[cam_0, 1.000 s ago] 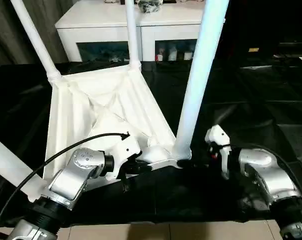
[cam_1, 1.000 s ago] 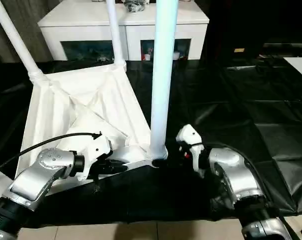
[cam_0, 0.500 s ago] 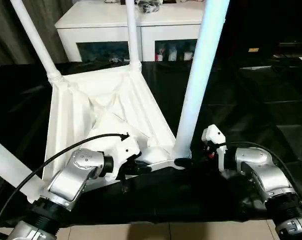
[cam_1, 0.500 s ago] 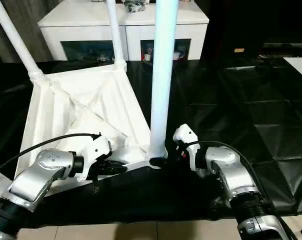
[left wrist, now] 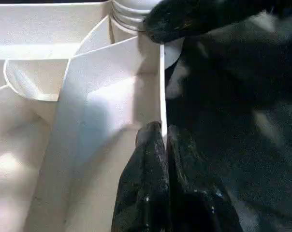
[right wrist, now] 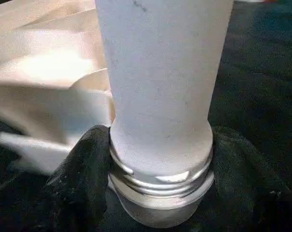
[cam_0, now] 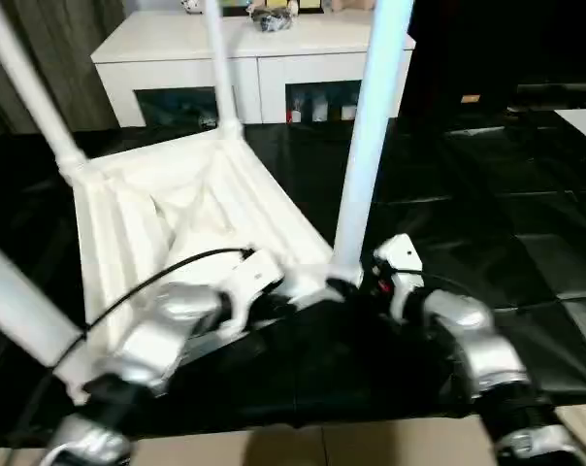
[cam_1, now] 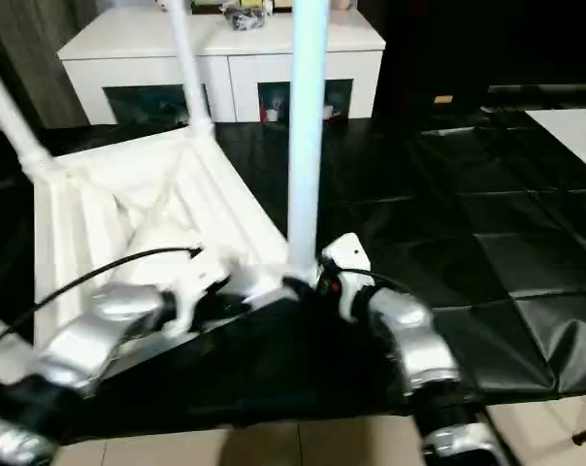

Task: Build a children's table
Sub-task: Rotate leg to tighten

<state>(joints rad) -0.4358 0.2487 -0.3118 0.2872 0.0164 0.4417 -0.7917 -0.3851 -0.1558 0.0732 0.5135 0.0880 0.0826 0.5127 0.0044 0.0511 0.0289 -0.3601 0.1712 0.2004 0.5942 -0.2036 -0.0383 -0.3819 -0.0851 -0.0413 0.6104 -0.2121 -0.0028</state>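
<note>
The children's table lies upside down: its white ribbed tabletop (cam_0: 177, 209) rests on the black sheet with several white legs standing up from the corner sockets. My left gripper (left wrist: 163, 133) is shut on the tabletop's thin near rim, one finger on each side of it. My right gripper (right wrist: 160, 159) reaches in from the right at the foot of the near right leg (cam_0: 366, 146). Its black fingers (right wrist: 83, 164) press against both sides of that leg's threaded base, right above the corner socket (cam_0: 330, 284).
A black sheet (cam_0: 487, 194) covers the work surface, creased on the right. A white cabinet (cam_0: 244, 58) with glass doors stands behind it. The front edge of the surface runs just below my forearms, with pale floor (cam_0: 351, 447) beyond it.
My right gripper has moved left to the near right leg's base and narrowed around it. The left gripper keeps its grip on the rim. The camera has shifted.
</note>
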